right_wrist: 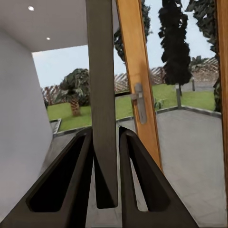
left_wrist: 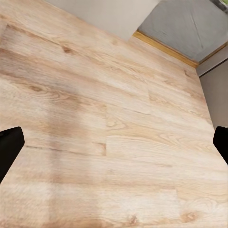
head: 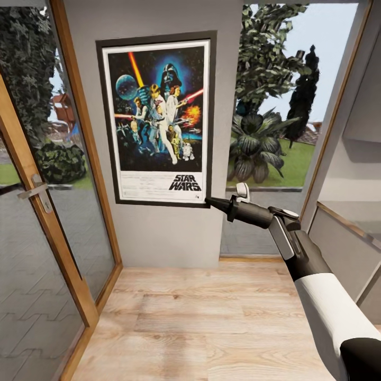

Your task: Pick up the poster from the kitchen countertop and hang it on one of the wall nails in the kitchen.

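The Star Wars poster (head: 157, 119) stands flat and upright against the grey wall between a door and a window. My right gripper (head: 209, 201) reaches to its lower right corner and is shut on the frame's edge. In the right wrist view the poster's dark edge (right_wrist: 102, 95) runs edge-on between the two fingers (right_wrist: 71, 171), which press on it from both sides. My left gripper (left_wrist: 114, 147) hangs open over the pale wood floor (left_wrist: 109, 109) with nothing between its fingertips. The kitchen countertop is at the right edge of the head view.
A glass door with a wooden frame and metal handle (head: 37, 190) stands at the left. A tall window (head: 275, 132) onto a garden is right of the poster. A grey panel (head: 344, 254) rises at the far right. Wood floor (head: 201, 323) lies below.
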Robot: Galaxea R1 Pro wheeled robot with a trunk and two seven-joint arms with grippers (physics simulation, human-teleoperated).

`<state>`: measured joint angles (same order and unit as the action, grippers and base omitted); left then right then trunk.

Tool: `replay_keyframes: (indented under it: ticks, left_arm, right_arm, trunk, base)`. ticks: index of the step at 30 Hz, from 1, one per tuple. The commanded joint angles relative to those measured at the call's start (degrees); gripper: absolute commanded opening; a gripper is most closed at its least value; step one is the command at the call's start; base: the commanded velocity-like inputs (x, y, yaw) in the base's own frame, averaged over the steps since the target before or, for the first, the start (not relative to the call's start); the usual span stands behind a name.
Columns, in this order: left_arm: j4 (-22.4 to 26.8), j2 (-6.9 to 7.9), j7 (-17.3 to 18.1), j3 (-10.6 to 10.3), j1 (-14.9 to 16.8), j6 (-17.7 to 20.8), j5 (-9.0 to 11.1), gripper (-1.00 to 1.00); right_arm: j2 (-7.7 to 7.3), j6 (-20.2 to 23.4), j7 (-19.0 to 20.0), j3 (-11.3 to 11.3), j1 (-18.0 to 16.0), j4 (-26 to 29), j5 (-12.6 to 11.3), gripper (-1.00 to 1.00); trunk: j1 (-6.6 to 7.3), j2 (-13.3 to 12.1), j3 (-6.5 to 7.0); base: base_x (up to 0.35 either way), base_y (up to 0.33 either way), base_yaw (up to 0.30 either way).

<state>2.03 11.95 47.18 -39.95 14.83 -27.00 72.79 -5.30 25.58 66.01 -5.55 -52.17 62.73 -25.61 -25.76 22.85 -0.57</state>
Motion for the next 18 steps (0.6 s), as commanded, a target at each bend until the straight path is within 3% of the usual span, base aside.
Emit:
replay_keyframes:
  ticks: [1, 18]
  left_arm:
    - [-0.01, 0.01, 0.09, -0.48, 0.02, -0.24, 0.43, 1.00]
    - [-0.01, 0.05, 0.10, -0.48, 0.02, -0.31, 0.43, 1.00]
  right_arm:
    - [-0.06, 0.61, -0.01, -0.12, -0.05, 0.01, -0.47, -1.00]
    - [-0.06, 0.53, 0.00, -0.14, -0.04, 0.12, 0.12, -1.00]
  trunk:
    - [-0.03, 0.07, -0.06]
    - [-0.03, 0.07, -0.06]
  base:
    - [0.000, 0.000, 0.000]
    - [0.000, 0.000, 0.000]
